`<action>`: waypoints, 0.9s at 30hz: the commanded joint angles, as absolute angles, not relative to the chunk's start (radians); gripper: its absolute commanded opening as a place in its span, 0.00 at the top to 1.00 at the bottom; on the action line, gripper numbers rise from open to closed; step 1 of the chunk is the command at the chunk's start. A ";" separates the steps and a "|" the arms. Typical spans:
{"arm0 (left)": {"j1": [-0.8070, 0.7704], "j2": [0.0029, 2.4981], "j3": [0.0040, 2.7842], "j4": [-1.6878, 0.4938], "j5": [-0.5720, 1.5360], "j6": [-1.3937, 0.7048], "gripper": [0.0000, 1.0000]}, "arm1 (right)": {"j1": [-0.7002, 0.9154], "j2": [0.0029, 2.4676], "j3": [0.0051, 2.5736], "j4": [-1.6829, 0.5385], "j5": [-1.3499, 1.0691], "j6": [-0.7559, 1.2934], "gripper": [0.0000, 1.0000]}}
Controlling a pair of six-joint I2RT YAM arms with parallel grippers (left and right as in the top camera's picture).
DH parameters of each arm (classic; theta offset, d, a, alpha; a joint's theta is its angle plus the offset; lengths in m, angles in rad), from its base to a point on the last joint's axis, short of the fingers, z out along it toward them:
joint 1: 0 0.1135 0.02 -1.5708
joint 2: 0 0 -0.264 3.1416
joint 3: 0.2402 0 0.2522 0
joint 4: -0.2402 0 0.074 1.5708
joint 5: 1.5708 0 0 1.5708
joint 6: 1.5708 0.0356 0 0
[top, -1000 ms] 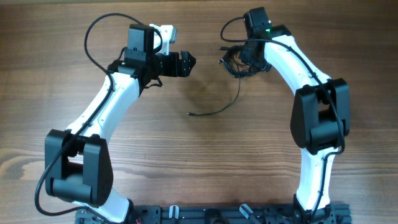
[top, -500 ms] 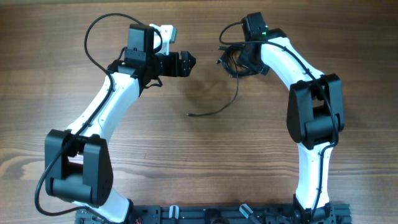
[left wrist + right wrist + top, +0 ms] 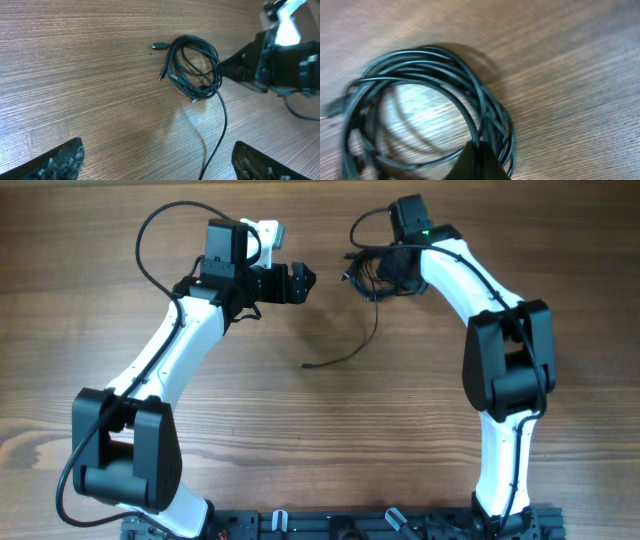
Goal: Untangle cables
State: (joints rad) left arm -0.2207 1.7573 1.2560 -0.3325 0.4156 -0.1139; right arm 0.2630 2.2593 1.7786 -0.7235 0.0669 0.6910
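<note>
One loose tail (image 3: 345, 359) of the cables (image 3: 366, 288) lies nearest me on the surface (image 3: 300, 440); farther out the rest sits in a tight coil (image 3: 176, 79). My right end effector (image 3: 224, 68) is shut just above the coil's edge, and my left end effector (image 3: 305, 283) is wide open nearby. If I grip and pull now, the loops may knot tighter, since nothing holds the other side.

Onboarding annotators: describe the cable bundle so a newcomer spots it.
On the wooden table, find the right end effector, far from the arm bases. Just below its tip is a small coil of cables, one tail trailing toward mid-table: thin black cords, far slimmer than the arms' wires.
</note>
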 commanded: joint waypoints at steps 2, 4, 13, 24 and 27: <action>-0.218 1.754 1.261 -0.326 0.437 -0.109 0.01 | 0.260 2.084 1.876 -0.749 0.024 0.625 0.95; -0.218 1.754 1.261 -0.326 0.437 -0.109 0.00 | 0.260 2.038 1.881 -0.772 0.024 0.616 0.95; -0.218 1.754 1.261 -0.326 0.487 -0.109 0.00 | 0.263 1.860 1.881 -0.850 0.007 0.575 0.96; -0.218 1.754 1.261 -0.331 0.490 -0.109 0.00 | 0.265 1.761 1.909 -0.831 -0.044 0.568 0.95; -0.218 1.754 1.261 -0.330 0.512 -0.109 0.00 | 0.265 1.741 1.964 -0.842 -0.044 0.564 0.96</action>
